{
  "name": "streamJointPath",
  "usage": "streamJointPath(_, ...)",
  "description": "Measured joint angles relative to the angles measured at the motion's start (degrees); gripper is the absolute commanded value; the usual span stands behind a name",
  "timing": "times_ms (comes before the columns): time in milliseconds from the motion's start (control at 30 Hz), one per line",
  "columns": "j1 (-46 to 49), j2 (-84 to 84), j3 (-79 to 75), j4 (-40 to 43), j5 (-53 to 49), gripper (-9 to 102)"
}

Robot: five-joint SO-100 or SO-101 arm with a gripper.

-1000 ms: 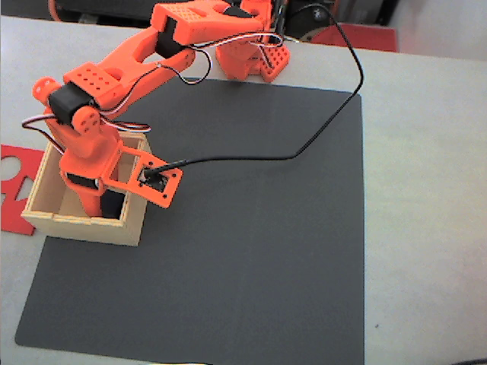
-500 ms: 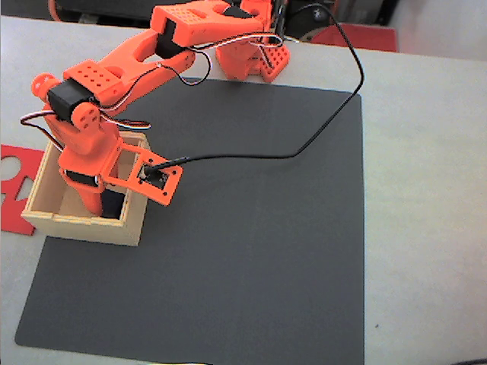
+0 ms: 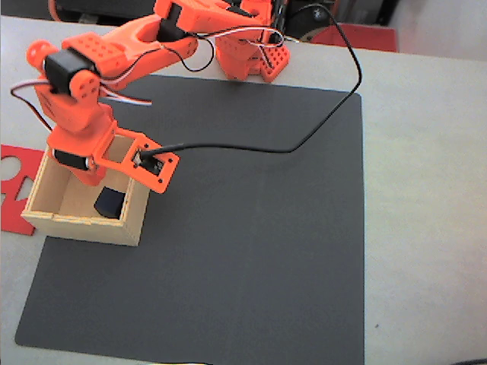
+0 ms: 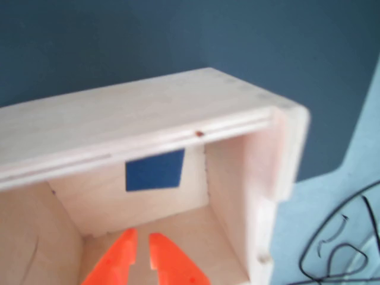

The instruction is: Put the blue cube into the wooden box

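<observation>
The blue cube [image 3: 110, 201] lies on the floor of the wooden box [image 3: 84, 226], near its right wall in the fixed view. In the wrist view the cube [image 4: 154, 170] rests against the far inner wall of the box [image 4: 136, 119]. My orange gripper [image 3: 88, 179] hangs over the box's back left part, lifted clear of the cube. In the wrist view the gripper [image 4: 142, 237] points down into the box, its two fingertips almost together with nothing between them.
The box sits at the left edge of a black mat [image 3: 251, 228]. A flat red cut-out sheet [image 3: 14, 190] lies left of the box. A black cable [image 3: 335, 91] arcs over the mat's back right. The arm's base [image 3: 251, 57] stands behind the mat.
The gripper has risen a little and is still over the box. The cube, earlier hidden under the fingers, now lies free on the box floor.
</observation>
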Motion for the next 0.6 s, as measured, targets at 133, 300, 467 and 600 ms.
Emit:
streamJointPath(133,0.0,5.8,0.0,0.1,0.0,0)
streamJointPath(300,0.0,17.2,0.0,0.3,1.0,0)
streamJointPath(467,-3.3,34.3,7.7,0.3,1.5,0)
streamJointPath(600,-10.1,53.9,20.6,0.3,1.5,0)
